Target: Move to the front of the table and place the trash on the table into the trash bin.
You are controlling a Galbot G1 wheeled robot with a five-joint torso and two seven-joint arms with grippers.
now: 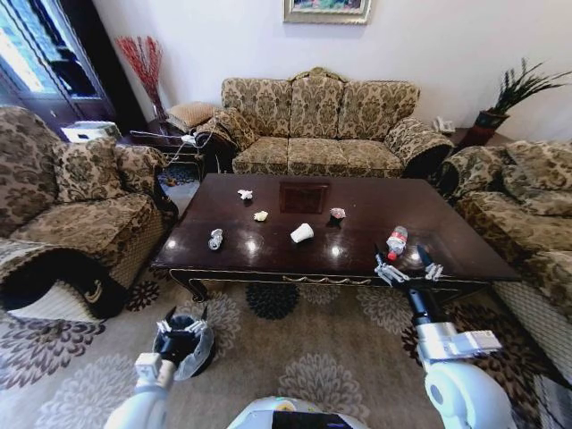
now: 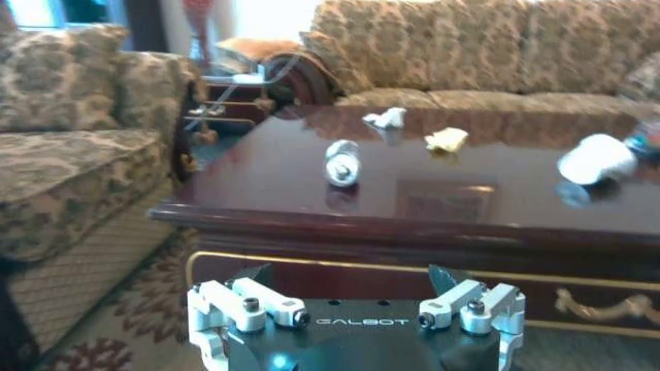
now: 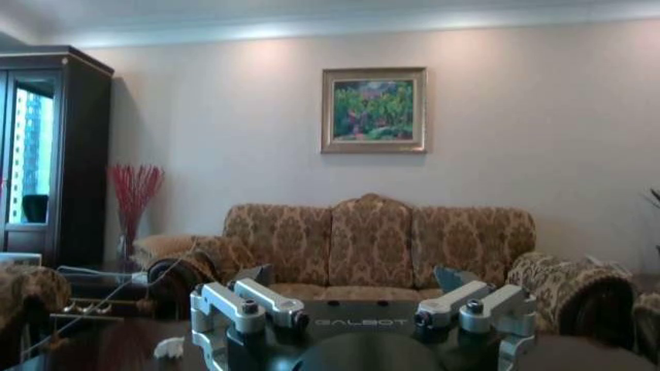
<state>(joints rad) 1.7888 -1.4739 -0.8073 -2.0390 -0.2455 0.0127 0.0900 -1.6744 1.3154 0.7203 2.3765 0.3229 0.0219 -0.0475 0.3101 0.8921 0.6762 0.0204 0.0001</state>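
Note:
The dark glossy table [image 1: 357, 201] carries the trash: a white paper wad [image 1: 245, 193], a yellowish wad [image 1: 260, 215], a crinkled wrapper [image 1: 215, 239], a tipped white paper cup [image 1: 302, 232], a small wrapper [image 1: 337, 213] and a clear bottle with a red label [image 1: 396, 241]. My right gripper [image 1: 407, 262] hovers open at the table's front edge, just in front of the bottle. Over the carpet, my left gripper [image 1: 186, 315] is open above the bag-lined trash bin [image 1: 200, 352]. The left wrist view shows the left gripper [image 2: 351, 276] facing the wrapper [image 2: 341, 162], wads [image 2: 447, 139] and cup [image 2: 596, 158].
A patterned sofa [image 1: 322, 125] stands behind the table, with armchairs on the left [image 1: 71, 206] and on the right [image 1: 527, 214]. Patterned carpet [image 1: 304, 357] lies between me and the table. In the right wrist view, the right gripper [image 3: 354, 277] faces the sofa [image 3: 376, 239].

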